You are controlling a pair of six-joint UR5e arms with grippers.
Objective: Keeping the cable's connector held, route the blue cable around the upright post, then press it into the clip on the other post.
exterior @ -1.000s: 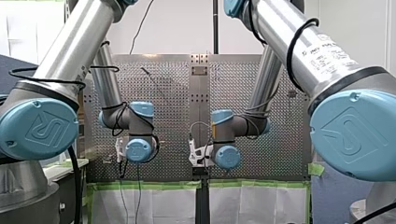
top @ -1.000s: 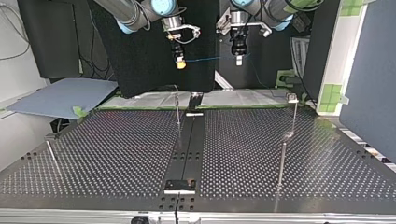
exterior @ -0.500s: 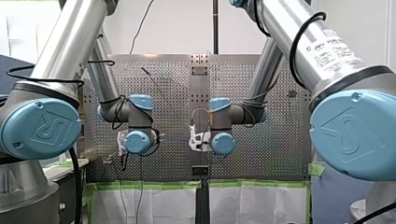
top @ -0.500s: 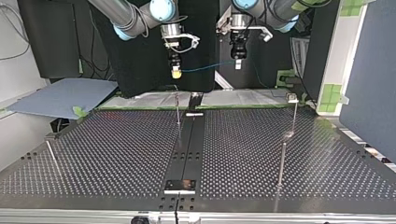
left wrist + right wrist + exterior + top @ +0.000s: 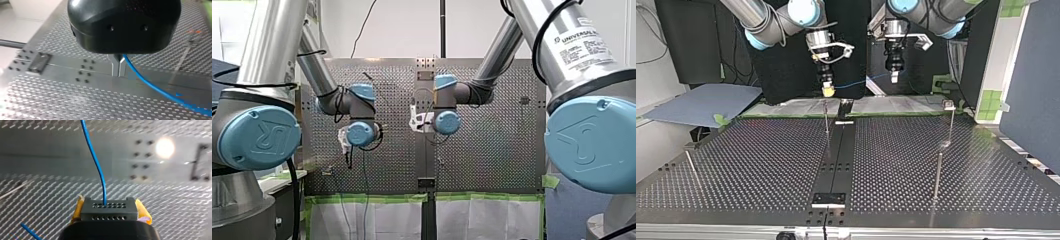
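Connector (image 5: 109, 209) of the blue cable (image 5: 96, 162) sits clamped between the yellow pads (image 5: 143, 211) of my right gripper (image 5: 109, 205). From there the cable spans the air to my left gripper (image 5: 894, 77), whose metal fingers (image 5: 115, 67) are pressed together on it. Both grippers hang above the far edge of the perforated table (image 5: 761, 165). The thin upright post (image 5: 826, 117) stands just below my right gripper. The clip-topped post (image 5: 951, 125) is well apart at the top view's right.

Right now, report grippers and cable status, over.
Right gripper shut on connector. Left gripper shut on blue cable. Cable spans between them, not yet round upright post. Nothing seen blocking.
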